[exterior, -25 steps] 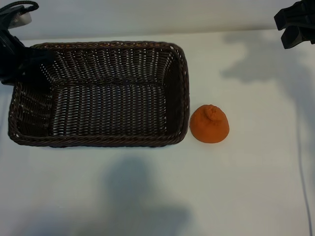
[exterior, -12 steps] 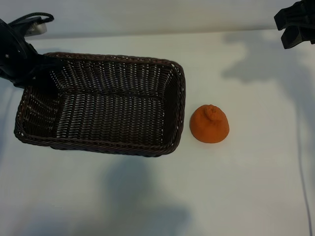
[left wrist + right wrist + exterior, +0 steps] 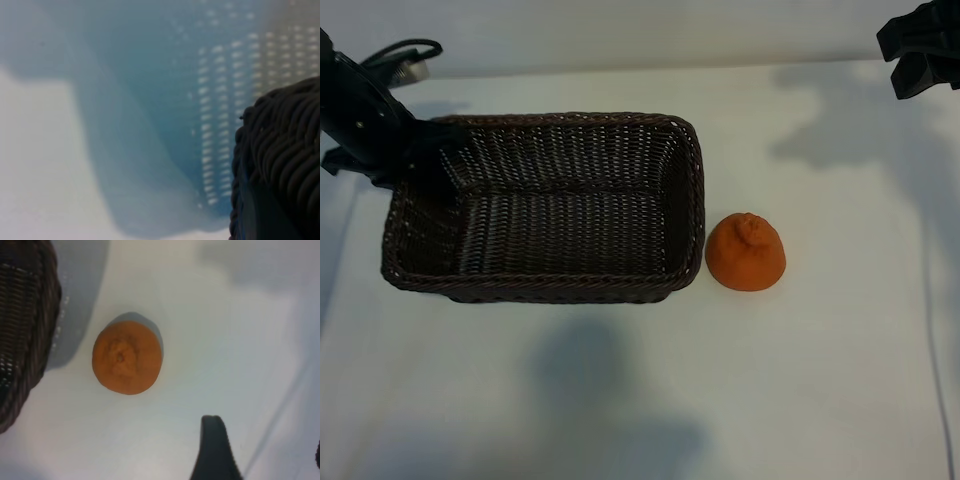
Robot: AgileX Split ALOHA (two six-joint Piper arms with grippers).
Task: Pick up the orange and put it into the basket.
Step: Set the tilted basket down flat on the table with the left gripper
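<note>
The orange (image 3: 746,253) sits on the white table just to the right of the basket (image 3: 694,190), knobbly end up and a narrow gap away from it. My left gripper (image 3: 405,150) is shut on the rim at the basket's far left corner. The left wrist view shows only that woven rim (image 3: 282,150) close up, with the basket's shadow on the table. My right gripper (image 3: 920,55) hangs at the far right, well away from the orange (image 3: 127,357). It stands open (image 3: 267,452) with nothing between its fingers.
A cable (image 3: 405,52) loops behind the left arm at the far left. The basket's near end (image 3: 22,315) lies beside the orange in the right wrist view. Bare white table spreads in front of the basket and to the right of the orange.
My left gripper has moved right and nearer with the basket's left end in its grip. The basket's right end stays beside the orange. The orange and right arm have not moved.
</note>
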